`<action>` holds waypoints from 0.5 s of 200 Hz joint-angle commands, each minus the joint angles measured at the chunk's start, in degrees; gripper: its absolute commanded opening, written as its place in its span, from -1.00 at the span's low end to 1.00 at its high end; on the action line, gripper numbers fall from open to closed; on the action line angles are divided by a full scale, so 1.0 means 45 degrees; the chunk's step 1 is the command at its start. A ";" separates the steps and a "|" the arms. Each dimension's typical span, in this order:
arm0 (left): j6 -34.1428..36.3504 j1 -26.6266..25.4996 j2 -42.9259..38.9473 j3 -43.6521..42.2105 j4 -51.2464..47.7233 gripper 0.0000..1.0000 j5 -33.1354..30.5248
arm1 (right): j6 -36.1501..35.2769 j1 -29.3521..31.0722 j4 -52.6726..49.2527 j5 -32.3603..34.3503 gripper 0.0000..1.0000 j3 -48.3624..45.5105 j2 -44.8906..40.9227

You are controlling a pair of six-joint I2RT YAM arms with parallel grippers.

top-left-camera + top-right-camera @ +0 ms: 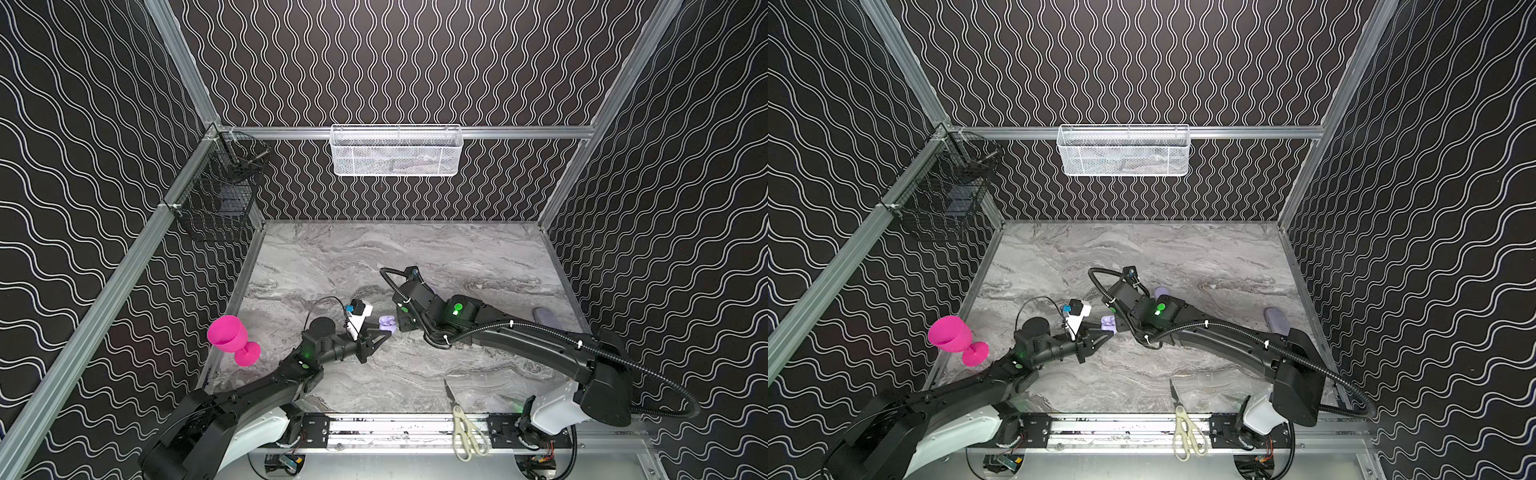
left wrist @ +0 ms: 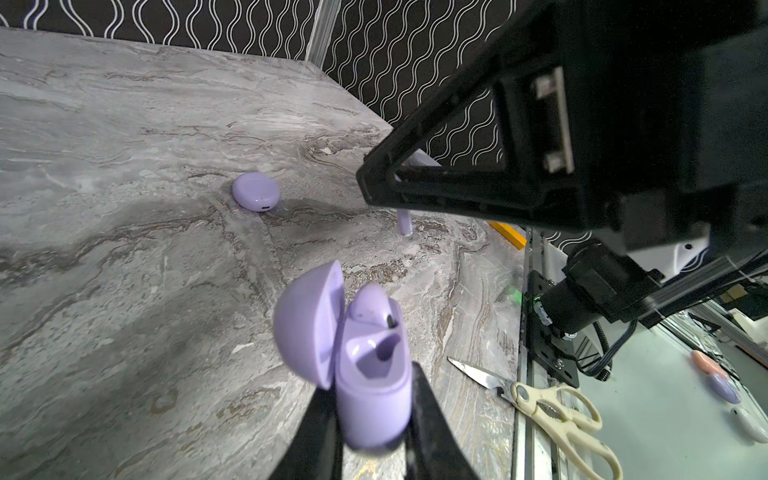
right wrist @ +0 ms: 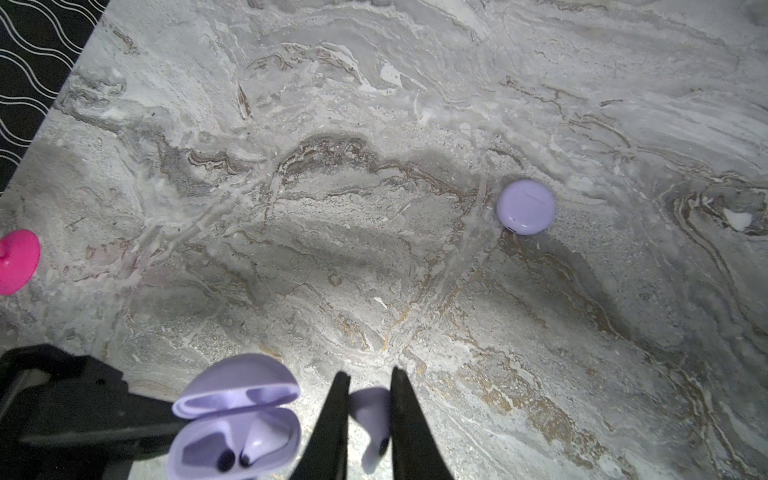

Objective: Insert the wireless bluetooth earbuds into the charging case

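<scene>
While we are clamping the open charging case (image 3: pixel 235 440) in our left gripper (image 2: pixel 368 380), whose jaws are pressing on the body below the raised lid, our right gripper (image 3: pixel 370 376) is pinching a lavender earbud (image 3: pixel 371 415) tight between its fingers, just beside the case and above the marble tabletop (image 1: pixel 457 257). One earbud (image 2: pixel 371 305) is already sitting in its well and the neighbouring well (image 2: pixel 380 353) is lying empty, so we are judging the second insertion to be the step in hand. We are worrying most about alignment: if the stem is arriving tilted or turned the wrong way, it is likely catching on the rim, and pushing then is risking twisting the smooth case in our hold or knocking the seated bud loose. Letting go too early is risking a tiny bud bouncing away, and our two sets of fingers are working close enough to be clashing. Room elsewhere is looking generous: the closed round case (image 3: pixel 526 206) is lying well apart, the upright pink goblet (image 1: pixel 232 338) is sitting near the left wall, and the scissors (image 1: pixel 467 428) are lying at the front edge, away from both grippers
</scene>
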 commanded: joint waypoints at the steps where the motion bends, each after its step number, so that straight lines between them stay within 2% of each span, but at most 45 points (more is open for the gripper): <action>1: -0.0097 -0.0011 0.0016 0.0060 0.0844 -0.55 0.0392 | -0.0064 0.0054 0.0611 -0.0060 -0.67 -0.0021 -0.0315; 100: -0.0117 0.0003 -0.0061 0.0046 0.0883 -0.55 0.0586 | -0.0181 0.0674 0.1685 -0.0107 -0.67 -0.0190 -0.0881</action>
